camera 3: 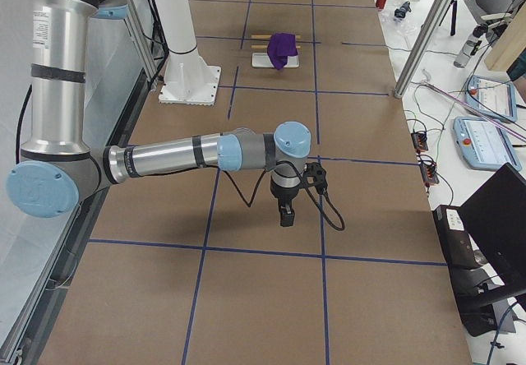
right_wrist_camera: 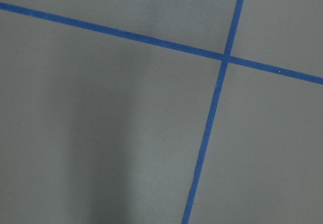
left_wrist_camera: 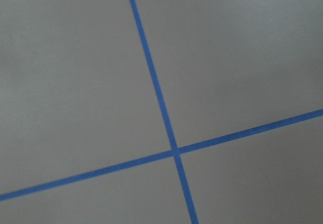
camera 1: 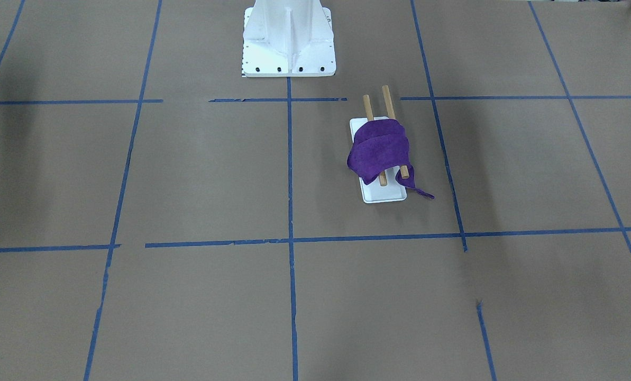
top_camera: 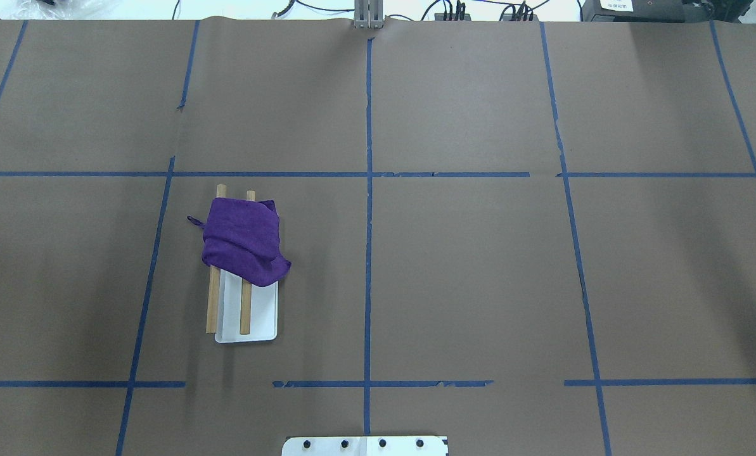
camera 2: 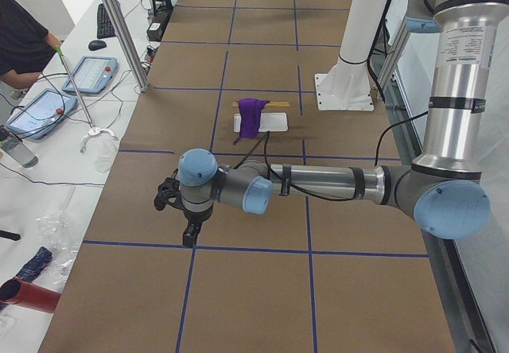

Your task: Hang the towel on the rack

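Note:
A purple towel (camera 1: 377, 149) lies draped across the two wooden rails (camera 1: 386, 98) of a small rack with a white base (camera 1: 385, 193). In the overhead view the towel (top_camera: 244, 239) covers the far half of the rails (top_camera: 212, 304) on the table's left half. Both grippers are far from the rack. The left gripper (camera 2: 189, 234) shows only in the exterior left view, held above the paper near the table's end. The right gripper (camera 3: 285, 214) shows only in the exterior right view, near the other end. I cannot tell whether either is open or shut. Both wrist views show only paper and tape.
The table is covered in brown paper with a grid of blue tape lines (top_camera: 369, 190). The robot's white base pedestal (camera 1: 289, 37) stands at the table's edge. Operator consoles (camera 2: 44, 106) and cables lie on a side bench beyond the table.

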